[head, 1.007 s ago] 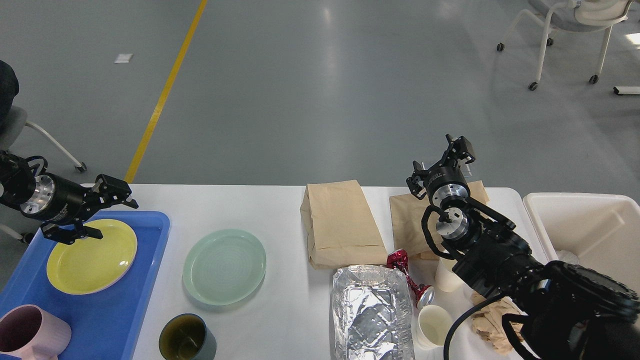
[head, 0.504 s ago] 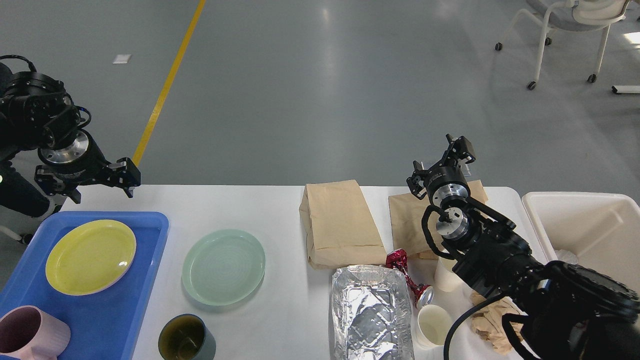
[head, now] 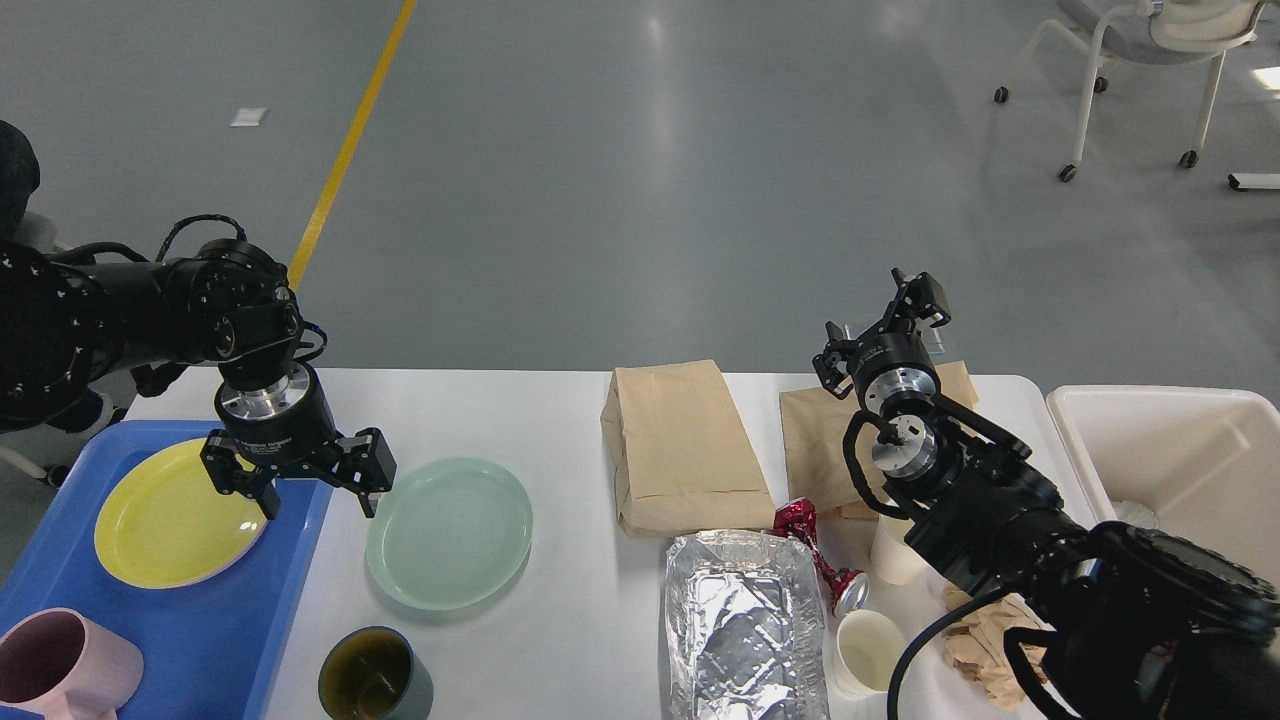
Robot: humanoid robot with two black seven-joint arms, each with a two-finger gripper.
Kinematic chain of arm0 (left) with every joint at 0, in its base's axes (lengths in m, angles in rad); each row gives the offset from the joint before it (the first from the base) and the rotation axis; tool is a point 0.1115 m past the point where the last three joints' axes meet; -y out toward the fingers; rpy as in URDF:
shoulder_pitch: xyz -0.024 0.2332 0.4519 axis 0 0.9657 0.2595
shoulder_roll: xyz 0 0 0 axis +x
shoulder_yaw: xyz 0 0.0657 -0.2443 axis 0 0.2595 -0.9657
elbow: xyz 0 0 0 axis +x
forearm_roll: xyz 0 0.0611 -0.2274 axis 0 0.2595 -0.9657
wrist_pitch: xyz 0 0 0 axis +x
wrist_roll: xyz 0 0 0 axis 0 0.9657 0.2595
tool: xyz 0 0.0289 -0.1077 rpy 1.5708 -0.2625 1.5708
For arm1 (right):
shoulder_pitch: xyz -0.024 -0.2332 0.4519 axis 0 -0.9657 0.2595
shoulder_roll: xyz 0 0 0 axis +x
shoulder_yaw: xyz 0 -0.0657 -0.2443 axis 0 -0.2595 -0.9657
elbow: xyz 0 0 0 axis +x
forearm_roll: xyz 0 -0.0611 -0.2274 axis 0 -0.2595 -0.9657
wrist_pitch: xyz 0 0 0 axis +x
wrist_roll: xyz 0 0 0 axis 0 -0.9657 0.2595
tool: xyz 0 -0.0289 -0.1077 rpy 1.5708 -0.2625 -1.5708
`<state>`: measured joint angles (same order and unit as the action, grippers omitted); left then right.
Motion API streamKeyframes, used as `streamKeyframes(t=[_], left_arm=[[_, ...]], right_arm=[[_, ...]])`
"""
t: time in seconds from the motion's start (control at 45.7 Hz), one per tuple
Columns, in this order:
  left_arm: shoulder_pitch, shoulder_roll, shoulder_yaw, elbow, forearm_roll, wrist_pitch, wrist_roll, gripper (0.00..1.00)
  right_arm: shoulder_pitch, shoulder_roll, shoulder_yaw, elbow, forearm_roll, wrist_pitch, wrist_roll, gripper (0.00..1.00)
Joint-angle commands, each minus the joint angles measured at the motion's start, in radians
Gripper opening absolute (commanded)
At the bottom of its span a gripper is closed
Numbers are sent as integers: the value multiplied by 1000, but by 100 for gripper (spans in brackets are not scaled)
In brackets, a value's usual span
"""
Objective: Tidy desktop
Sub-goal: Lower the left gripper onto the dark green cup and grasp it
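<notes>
The white desktop (head: 560,420) spans the lower half of the head view. My left gripper (head: 320,510) hangs open and empty, fingers pointing down over the blue tray's right edge, just left of a pale green plate (head: 448,532). A yellow plate (head: 180,513) lies in the blue tray (head: 215,640). My right gripper (head: 882,318) stands open and empty above the far right paper bag (head: 815,440). A second brown paper bag (head: 680,445) lies mid-table. A foil tray (head: 742,625), a red crushed can (head: 818,560) and paper cups (head: 865,650) sit near the front.
A white bin (head: 1180,455) stands at the right end of the table. A pink mug (head: 60,665) sits in the blue tray and a dark green mug (head: 373,677) by the front edge. Crumpled brown paper (head: 985,650) lies under my right arm. A chair (head: 1150,40) stands far right.
My left gripper has swung from above the tray's far left corner to the right and down, now hanging over the tray's right edge beside the green plate. The right arm has not moved.
</notes>
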<state>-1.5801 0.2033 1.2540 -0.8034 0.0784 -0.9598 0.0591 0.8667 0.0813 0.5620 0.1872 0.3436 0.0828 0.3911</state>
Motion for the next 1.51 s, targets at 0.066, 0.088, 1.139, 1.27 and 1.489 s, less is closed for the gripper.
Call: streamKeyframes(t=[0.066, 0.088, 1.139, 1.27, 1.489], left_arm=[[-26, -25, -16, -117, 0, 0, 2, 96], [-26, -25, -19, -126, 1, 0, 4, 96], [124, -27, -73, -151, 7, 0, 13, 72], [126, -44, -71, -148, 7, 0, 13, 55], [127, -48, -70, -146, 9, 0, 15, 47]], right_arm=[[0, 0, 1, 0, 0, 0, 0, 100], [0, 0, -1, 0, 0, 0, 0, 100], [0, 0, 1, 0, 0, 0, 0, 100], [0, 0, -1, 0, 0, 0, -1, 100], [0, 0, -1, 0, 0, 0, 0, 100]])
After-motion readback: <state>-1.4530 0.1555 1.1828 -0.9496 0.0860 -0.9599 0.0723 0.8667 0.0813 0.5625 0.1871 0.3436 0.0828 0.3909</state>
